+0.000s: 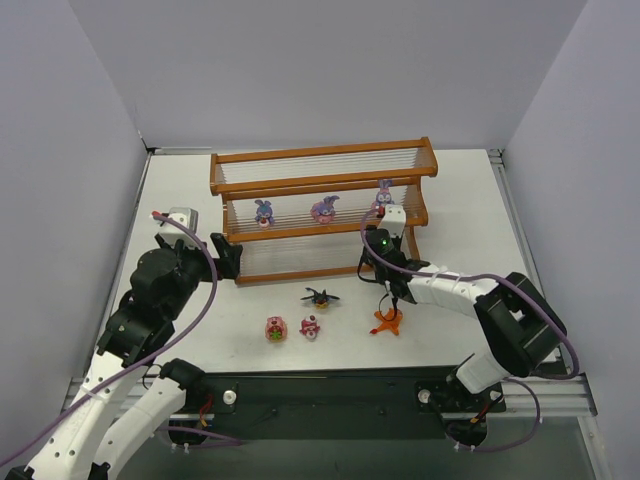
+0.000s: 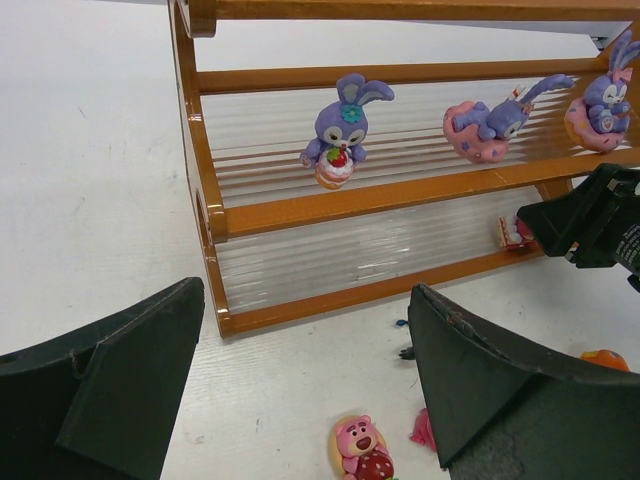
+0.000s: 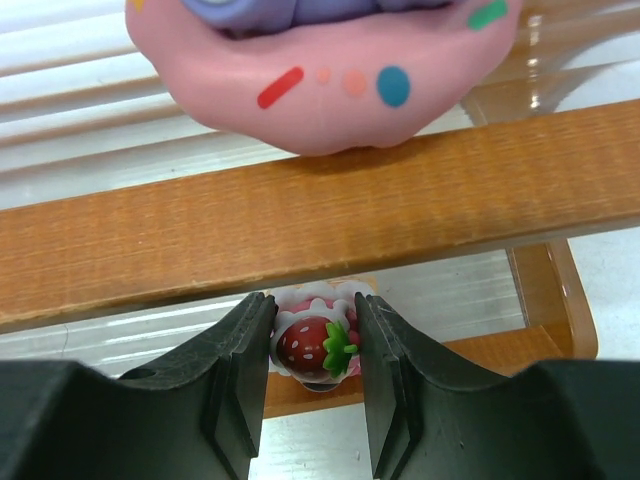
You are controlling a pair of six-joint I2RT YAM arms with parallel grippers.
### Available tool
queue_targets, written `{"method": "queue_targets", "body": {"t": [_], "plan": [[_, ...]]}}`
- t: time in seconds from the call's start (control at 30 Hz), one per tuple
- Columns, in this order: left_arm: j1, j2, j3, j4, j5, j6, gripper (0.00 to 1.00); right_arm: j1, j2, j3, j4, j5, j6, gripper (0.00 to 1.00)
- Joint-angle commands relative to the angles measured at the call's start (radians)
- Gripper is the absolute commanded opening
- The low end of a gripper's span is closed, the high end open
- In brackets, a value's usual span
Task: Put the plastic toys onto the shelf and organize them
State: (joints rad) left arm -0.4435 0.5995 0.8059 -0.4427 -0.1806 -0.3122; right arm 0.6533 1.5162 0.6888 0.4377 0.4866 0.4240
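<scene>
- 8 toys counted: 3 purple toys (image 1: 324, 209) on the middle tier of the shelf (image 1: 320, 155), 4 on the table (image 1: 460, 210), 1 in the right claw (image 3: 313, 305).
- Right claw: closed on a strawberry toy (image 3: 312, 347), pinched by its sides between both fingers, strawberry facing the wrist camera.
- Key relation: the held toy sits under the shelf's middle rail at the right end, level with the lowest tier. The rods lie ahead of and below it, and a donut toy (image 3: 330, 70) stands directly above on the middle tier. The tiers run left to right, across the claw's approach.
- Judgement: letting go depends on the toy's base resting on the rods.
- Left claw (image 2: 305, 300): wide open, holding nothing, facing the shelf's left end and apart from it.
- Table stock: 1 black toy (image 1: 319, 297), 1 orange toy (image 1: 386, 320), 2 pink toys (image 1: 275, 328). The pink ones lie nearer the left claw, the orange one nearer the right arm.
- Hidden: the rail cuts off the held toy's top, and contact between its base and the rods cannot be told. From above, the claw covers the toy entirely. Its long axis is not readable.
</scene>
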Motion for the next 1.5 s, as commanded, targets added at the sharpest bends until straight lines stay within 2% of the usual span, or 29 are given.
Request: {"method": "queue_targets", "body": {"t": [0.0, 0.17, 0.37, 0.63, 0.77, 0.87, 0.97, 1.47], "plan": [[0.003, -0.001, 0.053, -0.004, 0.015, -0.016, 0.93, -0.014, 0.01, -0.02, 0.104, 0.006, -0.024, 0.08], [0.003, 0.005, 0.061, -0.004, 0.016, -0.019, 0.93, -0.027, 0.025, -0.023, 0.118, -0.006, -0.027, 0.08], [0.003, 0.008, 0.061, 0.004, 0.018, -0.028, 0.93, -0.046, 0.041, -0.021, 0.119, -0.014, -0.037, 0.16], [0.003, 0.011, 0.052, 0.01, 0.015, -0.033, 0.93, -0.061, 0.047, -0.012, 0.102, -0.031, -0.036, 0.36], [0.002, 0.011, 0.049, 0.013, 0.013, -0.037, 0.93, -0.061, 0.041, -0.009, 0.095, -0.042, -0.031, 0.54], [0.003, 0.011, 0.047, 0.015, 0.013, -0.039, 0.93, -0.061, 0.033, -0.008, 0.085, -0.043, -0.028, 0.61], [0.003, 0.009, 0.044, 0.016, 0.013, -0.041, 0.93, -0.06, 0.021, -0.009, 0.081, -0.043, -0.016, 0.64], [0.003, -0.013, 0.018, 0.027, 0.012, -0.061, 0.93, -0.037, -0.105, -0.072, 0.03, -0.074, -0.022, 0.65]]}}
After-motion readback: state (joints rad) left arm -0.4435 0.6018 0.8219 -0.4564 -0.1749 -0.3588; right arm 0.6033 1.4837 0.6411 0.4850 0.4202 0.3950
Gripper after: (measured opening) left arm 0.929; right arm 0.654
